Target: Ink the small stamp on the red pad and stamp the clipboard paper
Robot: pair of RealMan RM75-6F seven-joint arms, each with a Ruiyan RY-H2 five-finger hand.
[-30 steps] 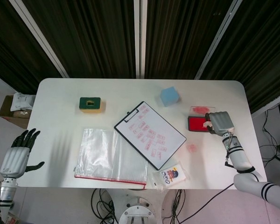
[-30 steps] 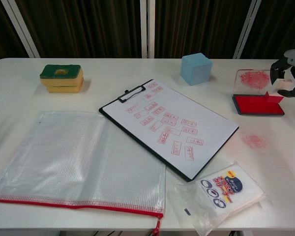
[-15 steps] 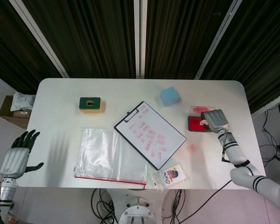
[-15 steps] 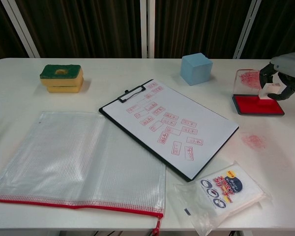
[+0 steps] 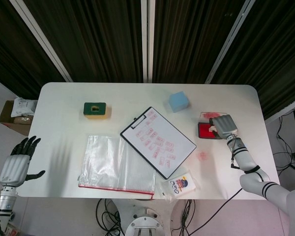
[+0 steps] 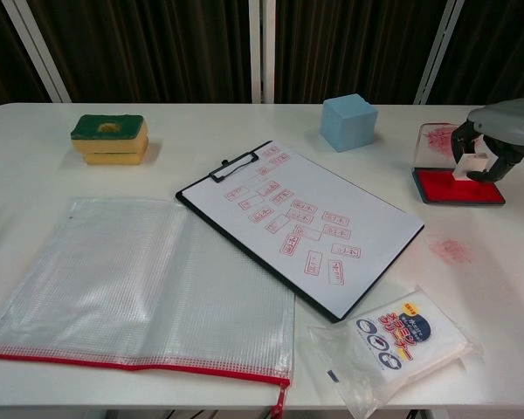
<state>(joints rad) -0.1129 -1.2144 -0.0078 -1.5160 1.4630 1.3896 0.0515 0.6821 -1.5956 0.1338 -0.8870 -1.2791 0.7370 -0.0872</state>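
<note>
The black clipboard [image 6: 299, 229] lies slantwise in the middle of the white table [image 6: 244, 122], its white paper [image 5: 157, 141] covered with many small red stamp marks. To the right of the clipboard sits the red ink pad in its black tray [image 6: 457, 185], with its clear, red-smeared lid [image 6: 437, 143] standing open at the far edge. Over that pad hangs the right hand [image 6: 493, 140], its dark fingers [image 6: 461, 142] curled down and pinching the small white stamp [image 6: 467, 163], which stands on or just above the red surface; contact cannot be told. A faint red smudge [image 6: 451, 250] marks the table between the pad and the clipboard's near corner. Beyond the clipboard stands a pale blue cube [image 6: 348, 121]; to its far left a yellow sponge with a green top [image 6: 110, 138]. Left of the clipboard lies a clear mesh zip pouch with a red edge [image 6: 135, 292], and at its near corner a small plastic packet [image 6: 393, 341]. The left hand [image 5: 18, 161] hangs over the table's left edge, fingers spread, holding nothing.
</note>
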